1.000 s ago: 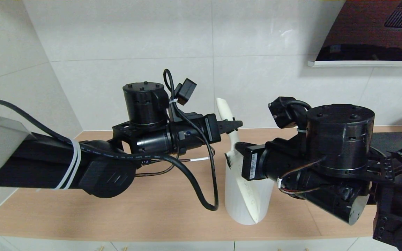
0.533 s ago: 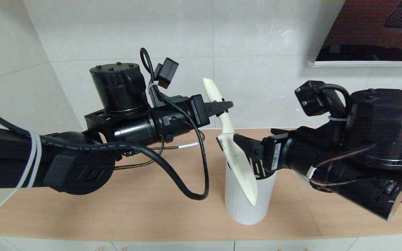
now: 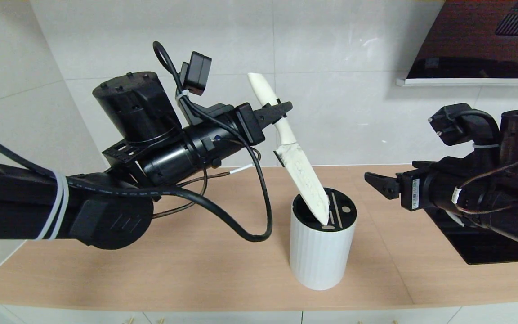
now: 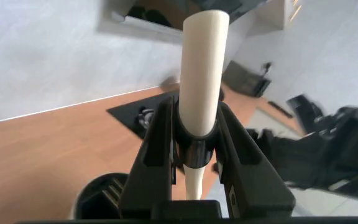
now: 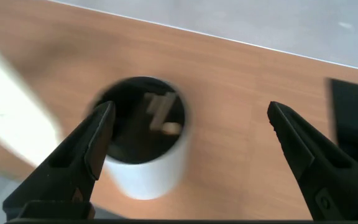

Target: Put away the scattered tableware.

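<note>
A white ceramic knife [image 3: 296, 155] hangs tilted above the white ribbed holder [image 3: 322, 252], its tip just at the holder's black slotted top. My left gripper [image 3: 279, 114] is shut on the knife's cream handle [image 4: 202, 81], well above the counter. My right gripper [image 3: 378, 183] stands open to the right of the holder, apart from knife and holder. In the right wrist view the holder [image 5: 143, 142] lies between and beyond the spread fingers [image 5: 73, 155], with the blade a pale blur [image 5: 14, 87] beside it.
The holder stands on a wooden counter [image 3: 196, 270] against a tiled wall. A black cooktop [image 3: 488, 252] is set into the counter at the right, under a dark hood [image 3: 479, 45]. The counter's left and front parts are bare.
The left gripper has lifted the knife up and to the left. The right gripper, close against the blade before, has drawn back to the right, uncovering the holder's top.
</note>
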`<state>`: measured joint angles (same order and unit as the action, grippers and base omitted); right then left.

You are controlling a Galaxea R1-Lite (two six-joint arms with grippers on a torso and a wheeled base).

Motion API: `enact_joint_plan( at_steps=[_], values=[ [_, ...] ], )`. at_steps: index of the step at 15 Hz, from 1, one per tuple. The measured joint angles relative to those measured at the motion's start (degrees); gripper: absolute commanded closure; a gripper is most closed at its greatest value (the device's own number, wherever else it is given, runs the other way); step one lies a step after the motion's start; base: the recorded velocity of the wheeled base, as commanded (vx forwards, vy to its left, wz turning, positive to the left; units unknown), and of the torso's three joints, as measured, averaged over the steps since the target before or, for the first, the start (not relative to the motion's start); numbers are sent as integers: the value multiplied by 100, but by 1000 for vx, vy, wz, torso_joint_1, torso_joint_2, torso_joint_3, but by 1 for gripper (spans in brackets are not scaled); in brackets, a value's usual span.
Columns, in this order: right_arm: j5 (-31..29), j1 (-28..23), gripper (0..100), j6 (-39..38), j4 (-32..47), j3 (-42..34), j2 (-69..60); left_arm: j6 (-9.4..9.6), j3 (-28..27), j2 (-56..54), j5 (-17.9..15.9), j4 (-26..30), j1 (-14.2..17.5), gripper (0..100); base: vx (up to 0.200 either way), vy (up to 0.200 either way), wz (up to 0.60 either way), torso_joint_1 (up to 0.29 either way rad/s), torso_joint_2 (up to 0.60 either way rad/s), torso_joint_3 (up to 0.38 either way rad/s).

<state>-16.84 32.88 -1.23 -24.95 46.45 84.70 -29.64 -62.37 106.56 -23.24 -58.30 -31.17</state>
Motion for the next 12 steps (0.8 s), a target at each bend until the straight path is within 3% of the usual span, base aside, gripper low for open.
enact_joint_plan(
  at_steps=[4, 6, 12],
  values=[
    [-5, -38, 0, 1, 0, -4, 50, 994, 118, 238, 217, -395, -28, 100, 0, 0, 0, 0, 0, 0],
    [-2, -38, 0, 1, 0, -4, 59, 1354, 250, 279, 239, -413, -85, 100, 0, 0, 0, 0, 0, 0],
    [-11, -38, 0, -7, 2, -11, 77, 1451, 363, 466, 260, -583, -250, 100, 0, 0, 0, 0, 0, 0]
  ],
)
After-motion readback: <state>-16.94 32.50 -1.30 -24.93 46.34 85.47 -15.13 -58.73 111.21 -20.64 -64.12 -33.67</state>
